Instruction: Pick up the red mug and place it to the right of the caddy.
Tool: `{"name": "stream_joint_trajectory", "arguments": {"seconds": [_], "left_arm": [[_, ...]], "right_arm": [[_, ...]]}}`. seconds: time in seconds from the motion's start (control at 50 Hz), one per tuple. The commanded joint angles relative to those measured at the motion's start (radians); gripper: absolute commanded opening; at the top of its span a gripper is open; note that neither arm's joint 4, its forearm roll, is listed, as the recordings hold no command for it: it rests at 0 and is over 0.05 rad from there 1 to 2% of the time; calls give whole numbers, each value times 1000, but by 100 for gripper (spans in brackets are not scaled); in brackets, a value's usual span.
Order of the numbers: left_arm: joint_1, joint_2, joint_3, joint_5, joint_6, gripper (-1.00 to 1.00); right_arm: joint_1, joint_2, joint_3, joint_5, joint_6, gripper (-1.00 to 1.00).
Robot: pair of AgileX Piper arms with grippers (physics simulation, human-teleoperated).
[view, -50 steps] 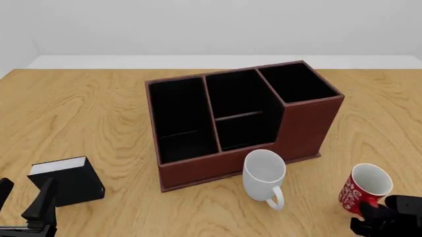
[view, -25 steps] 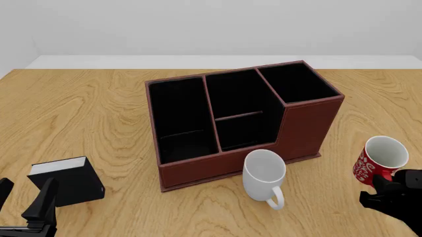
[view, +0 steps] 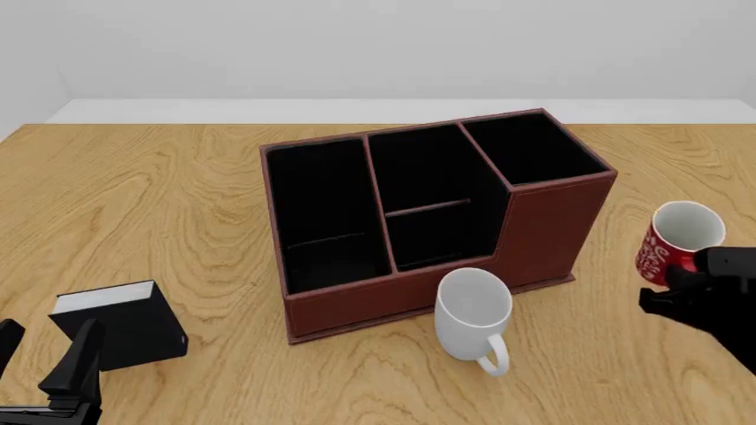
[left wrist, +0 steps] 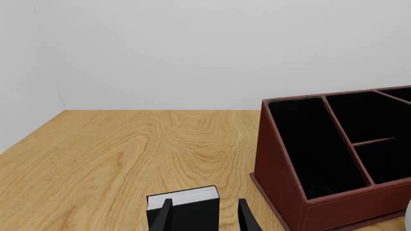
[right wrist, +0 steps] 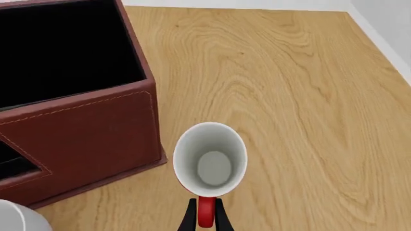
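The red mug (view: 674, 246) with white marks is held upright off the table, just right of the caddy's (view: 546, 232) tall end. My right gripper (view: 678, 282) is shut on its red handle. In the right wrist view the mug's (right wrist: 210, 161) white inside faces the camera. The two fingers (right wrist: 191, 217) of my right gripper (right wrist: 205, 219) pinch the handle, with the caddy's wall (right wrist: 90, 134) beside the mug. At the near left, my left gripper (view: 45, 359) stands open and low, holding nothing. The left wrist view shows the left gripper (left wrist: 204, 217) with the small black box just beyond its fingers.
A plain white mug (view: 474, 312) stands at the caddy's front edge, handle toward me. It also shows in the corner of the right wrist view as a white mug (right wrist: 18, 219). A small black box with a white top (view: 119, 324) (left wrist: 185, 206) sits near the left gripper.
My right gripper has carried the red mug up and away from me, from the near right of the table to beside the caddy's right end. The left arm has not moved.
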Motion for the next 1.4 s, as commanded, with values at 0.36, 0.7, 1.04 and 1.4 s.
{"name": "stream_joint_trajectory", "arguments": {"seconds": [0.36, 0.7, 1.04, 1.4], "left_arm": [[0, 0, 0, 0, 0, 100], [0, 0, 0, 0, 0, 100], [0, 0, 0, 0, 0, 100], [0, 0, 0, 0, 0, 100]], "right_arm": [[-13, 364, -170, -191, -9, -100], [-7, 458, -227, -222, -3, -100], [26, 605, -312, -259, 11, -100], [37, 693, -358, -271, 14, -100]]}}
